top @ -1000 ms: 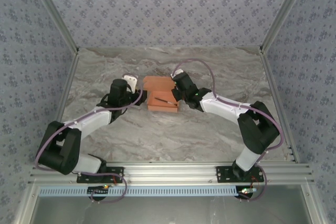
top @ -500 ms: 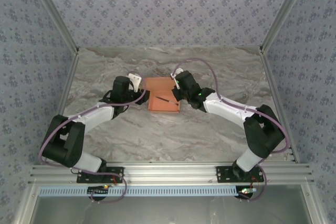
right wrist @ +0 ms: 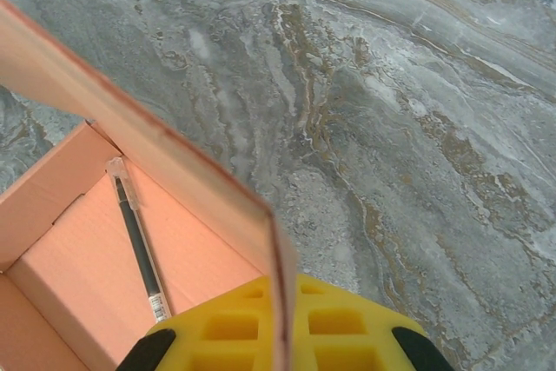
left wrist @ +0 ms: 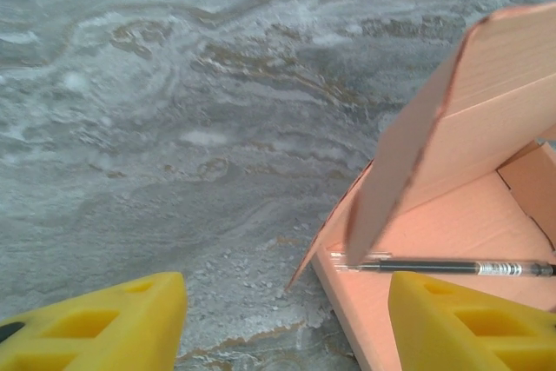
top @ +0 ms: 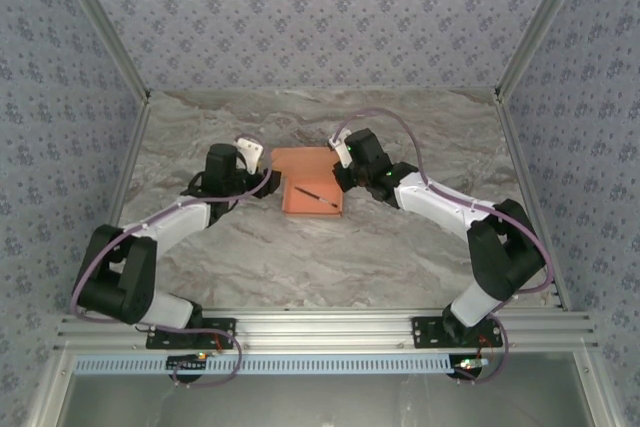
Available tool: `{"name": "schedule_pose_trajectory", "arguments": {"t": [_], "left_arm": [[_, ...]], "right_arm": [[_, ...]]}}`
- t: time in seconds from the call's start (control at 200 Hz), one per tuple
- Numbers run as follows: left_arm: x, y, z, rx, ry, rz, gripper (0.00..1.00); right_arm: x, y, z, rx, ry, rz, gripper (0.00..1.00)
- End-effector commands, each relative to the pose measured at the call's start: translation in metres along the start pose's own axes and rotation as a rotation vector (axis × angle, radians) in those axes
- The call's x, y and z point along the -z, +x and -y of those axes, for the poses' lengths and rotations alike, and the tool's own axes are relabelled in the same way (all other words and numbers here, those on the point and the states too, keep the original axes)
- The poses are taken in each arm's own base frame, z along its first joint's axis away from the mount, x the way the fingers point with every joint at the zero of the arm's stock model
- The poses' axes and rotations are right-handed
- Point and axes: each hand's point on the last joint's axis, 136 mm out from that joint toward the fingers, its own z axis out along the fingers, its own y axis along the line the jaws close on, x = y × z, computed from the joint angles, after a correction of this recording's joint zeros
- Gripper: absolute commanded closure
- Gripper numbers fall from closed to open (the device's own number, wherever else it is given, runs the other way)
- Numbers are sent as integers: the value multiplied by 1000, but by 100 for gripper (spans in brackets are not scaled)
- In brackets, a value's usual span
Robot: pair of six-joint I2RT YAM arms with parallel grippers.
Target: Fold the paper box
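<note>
Top external view: one paper box (top: 305,169) lies on the table (top: 300,267) nearer the far edge than the near one, about midway between the left and right edges, with a dark pen (top: 315,196) lying inside it. The left gripper (top: 252,152) stands at the box's left side and the right gripper (top: 342,155) at its right side. Left wrist view: the yellow fingers (left wrist: 104,327) are spread wide and released, one over bare table and one over the box floor, with the box's near corner between them but not clamped. A tall flap (left wrist: 452,119) leans inward over the pen. Judgement: before closing, this gripper should be centred on that flap's free edge, then press along the crease rather than mid-panel, so the thin card bends at the score and does not buckle. Right wrist view: the jaws are clenched on the raised lid's side flap (right wrist: 174,158), whose edge runs down into the yellow pad (right wrist: 347,336). Judgement: this hold should steady the box while the other side is worked, and the pen could block a flap from seating flat. Count: one box, one pen, two grippers.
</note>
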Motion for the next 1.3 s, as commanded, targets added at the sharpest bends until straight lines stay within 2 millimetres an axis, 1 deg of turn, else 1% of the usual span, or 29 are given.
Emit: {"name": "schedule_pose_trajectory", "arguments": {"t": [0.0, 0.105, 0.26, 0.395, 0.535, 0.61, 0.7, 0.82, 0.859, 0.869, 0.879, 0.969, 1.064, 1.124, 1.244, 1.294], "left_arm": [[-11, -10, 9, -40, 77, 16, 37], [-19, -11, 7, -44, 76, 6, 39], [-21, -14, 9, -32, 91, 16, 48], [-18, -16, 11, -32, 98, 31, 61], [-20, -16, 13, -25, 115, 27, 75], [-21, -14, 14, -15, 122, 21, 80], [-20, -17, 15, 6, 116, 36, 85], [-15, -26, 18, 46, 83, 73, 89], [-13, -29, 20, 53, 66, 84, 90], [-13, -30, 19, 56, 57, 86, 90], [-12, -31, 19, 57, 49, 89, 90], [-8, -37, 19, 84, -42, 106, 90], [-2, -41, 17, 148, -142, 135, 91], [3, -41, 10, 221, -214, 163, 91], [9, -39, -1, 343, -322, 220, 95], [9, -41, 0, 369, -334, 245, 95]], "right_arm": [[-2, 1, -3, 16, -33, -14, 93], [-3, 2, -2, 18, -32, -19, 93], [-3, 3, 1, 17, -18, -26, 94], [-4, 3, 1, 15, -16, -29, 94], [-5, 2, 2, 1, -13, -27, 94], [-5, 2, 3, -13, -3, -29, 94], [-5, 2, 8, -46, 46, -39, 93], [-5, 4, 19, -116, 165, -70, 92], [-5, 10, 23, -123, 222, -96, 92], [-3, 1, 25, -129, 233, -79, 92], [-2, -1, 27, -132, 252, -79, 92], [2, 0, 35, -159, 361, -99, 92], [5, -1, 42, -216, 420, -82, 92], [5, -3, 44, -253, 441, -67, 93], [1, -7, 46, -318, 464, -26, 93], [-2, -8, 46, -341, 468, -1, 93]]}}
